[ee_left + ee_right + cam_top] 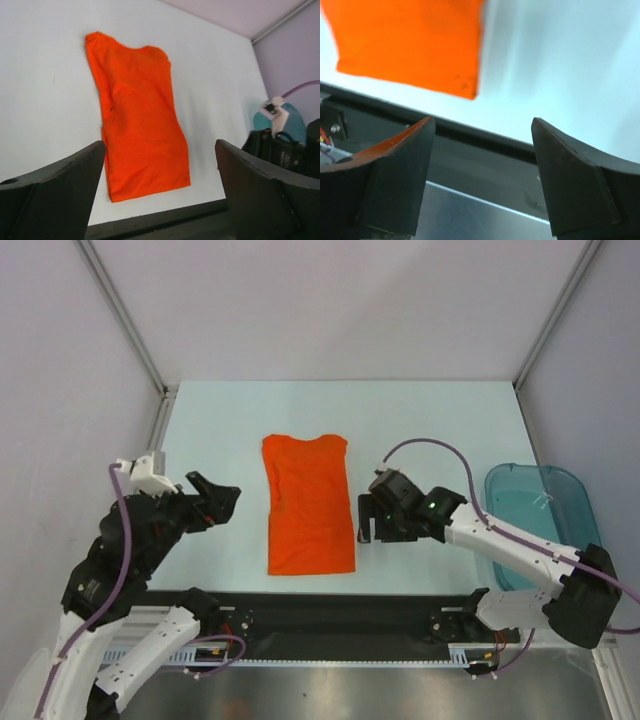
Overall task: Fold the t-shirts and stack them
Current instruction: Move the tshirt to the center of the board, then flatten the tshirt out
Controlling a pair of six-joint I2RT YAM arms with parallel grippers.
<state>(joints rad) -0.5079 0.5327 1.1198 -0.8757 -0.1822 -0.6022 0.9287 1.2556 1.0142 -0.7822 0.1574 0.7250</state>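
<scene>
One bright orange t-shirt (309, 503) lies flat in the middle of the table, folded lengthwise into a narrow strip, collar end far, hem near. It also shows in the left wrist view (140, 115) and its near corner in the right wrist view (410, 45). My left gripper (222, 502) is open and empty, above the table left of the shirt, apart from it. My right gripper (367, 524) is open and empty, just right of the shirt's near right edge. In both wrist views the jaws stand wide apart with nothing between them.
A translucent teal plastic bin (540, 508) stands at the right edge of the table, behind my right arm; it shows too in the left wrist view (295, 122). A black rail (330, 615) runs along the table's near edge.
</scene>
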